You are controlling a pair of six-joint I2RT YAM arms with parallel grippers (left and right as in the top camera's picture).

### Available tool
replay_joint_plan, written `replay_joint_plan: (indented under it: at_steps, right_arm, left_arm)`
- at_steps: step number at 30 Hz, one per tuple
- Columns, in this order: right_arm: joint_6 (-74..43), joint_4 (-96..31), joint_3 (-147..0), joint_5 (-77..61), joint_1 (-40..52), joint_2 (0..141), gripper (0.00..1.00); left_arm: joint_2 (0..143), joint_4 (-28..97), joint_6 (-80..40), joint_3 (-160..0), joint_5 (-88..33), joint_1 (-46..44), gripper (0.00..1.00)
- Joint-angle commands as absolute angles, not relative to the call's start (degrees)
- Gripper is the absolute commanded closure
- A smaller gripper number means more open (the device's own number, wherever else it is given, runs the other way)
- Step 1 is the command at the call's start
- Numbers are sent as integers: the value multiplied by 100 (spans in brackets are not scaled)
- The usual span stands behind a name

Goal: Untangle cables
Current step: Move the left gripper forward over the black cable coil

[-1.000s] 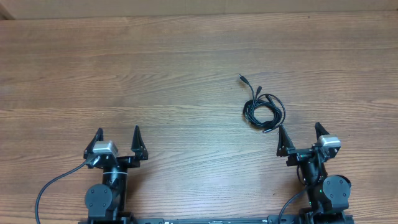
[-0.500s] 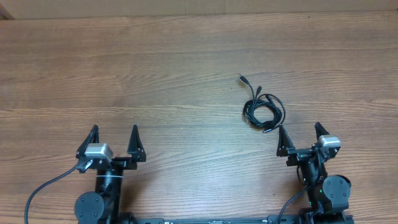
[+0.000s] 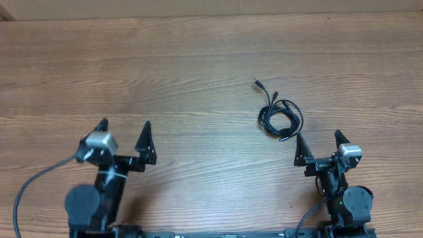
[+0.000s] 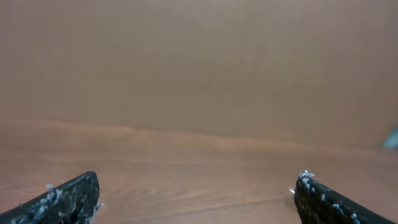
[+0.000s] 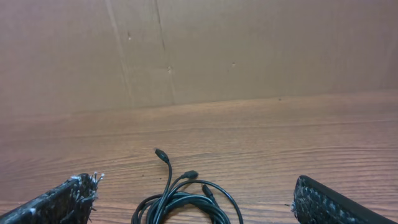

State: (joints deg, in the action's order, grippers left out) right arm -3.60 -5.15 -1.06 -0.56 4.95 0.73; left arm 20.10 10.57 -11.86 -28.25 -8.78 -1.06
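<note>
The cables point(image 3: 280, 117) lie as one small black coiled bundle on the wooden table, right of centre, with thin plug tips point(image 3: 257, 83) sticking out toward the far side. My right gripper point(image 3: 320, 142) stands open just nearer than the bundle, not touching it. In the right wrist view the cables point(image 5: 186, 202) lie on the table ahead of the open right gripper point(image 5: 196, 199), between its two fingers. My left gripper point(image 3: 123, 131) is open over bare wood at the near left, far from the cables. The left wrist view shows bare table and the cardboard wall between the wide-spread fingers of the left gripper point(image 4: 196, 196).
A brown cardboard wall point(image 5: 249, 43) rises along the table's far edge. Each arm's base sits at the near edge, with a thicker black cable point(image 3: 30, 192) trailing from the left arm.
The left arm has lifted clearly, its gripper still open. The right arm and the cables have not moved.
</note>
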Motion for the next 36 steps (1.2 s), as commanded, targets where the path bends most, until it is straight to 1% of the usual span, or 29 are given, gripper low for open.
replay_joint_plan:
  at_steps: [1, 4, 8, 11, 15, 18, 29, 36]
  right_arm:
    - [-333, -484, -47, -8, 482, 16, 0]
    - [-333, -484, -47, -8, 482, 16, 0]
    - [-333, -484, -47, -8, 482, 16, 0]
    - [-333, -484, -47, -8, 482, 16, 0]
    - [-333, -484, -47, -8, 482, 16, 0]
    - [-331, -484, -47, -8, 482, 16, 0]
    - [-333, -484, -47, -8, 482, 16, 0]
    - [-333, -484, -47, -8, 482, 16, 0]
  left_arm:
    - [2626, 1293, -1245, -3496, -1549, -67, 1]
    - [3258, 1584, -1245, -4021, -2373, -67, 0]
    - [4012, 1675, -1249, -4451, -3559, -73, 0]
    - [4486, 1822, -1382, -4670, -3903, -97, 0]
    - [5057, 2322, -1481, -5011, -3876, -287, 0]
    - [5349, 2462, -1479, -5221, -3719, -504, 0]
    - [6158, 2683, -1479, -5627, -2143, -1896, 0]
    - [6488, 2906, -1487, -5627, -2156, -2045, 0]
